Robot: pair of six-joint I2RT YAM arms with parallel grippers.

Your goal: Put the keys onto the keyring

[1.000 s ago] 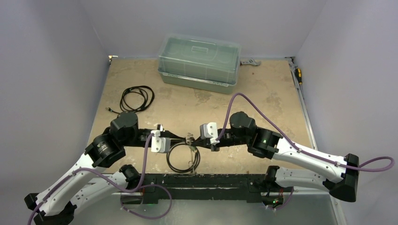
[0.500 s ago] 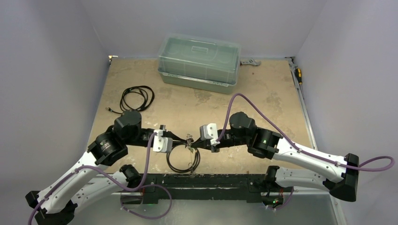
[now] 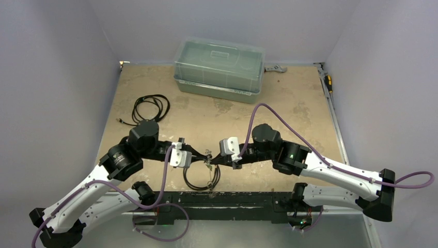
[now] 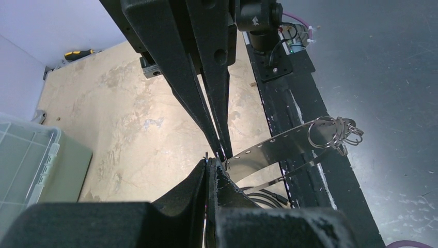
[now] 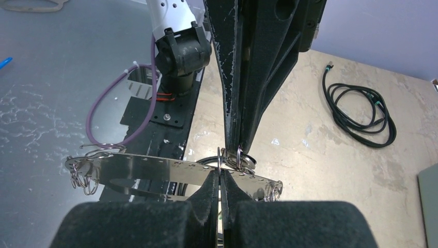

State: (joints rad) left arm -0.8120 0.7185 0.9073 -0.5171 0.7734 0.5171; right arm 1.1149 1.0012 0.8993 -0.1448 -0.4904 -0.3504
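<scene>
Both pairs of fingers are closed down to a slit. Left gripper (image 4: 208, 166): its fingers (image 4: 192, 188) are pressed nearly together, with a thin bit of wire standing between the tips. Right gripper (image 5: 220, 178): its fingers (image 5: 205, 196) pinch the edge of the keyring (image 5: 155, 168), which shows as a flat silvery band punched with a row of small holes and bent into a loop.

Position: the two grippers meet tip to tip over the near part of the table (image 3: 217, 121), one arm reaching in from each side. The keyring is held between them, clear of the surface, over the far rim of a black hoop (image 3: 187, 183) that lies flat on the table.

Small wire rings (image 4: 335, 133) hang on the band in clusters: one at each end and one at the pinch point. No keys can be seen in these clusters.

Surroundings: a coiled black cable (image 3: 151, 108) lies to the left. A clear lidded box (image 3: 219, 70) stands at the far edge, with a grey spanner (image 3: 275, 68) just beside it. A screwdriver (image 3: 328, 82) lies along the right edge.
</scene>
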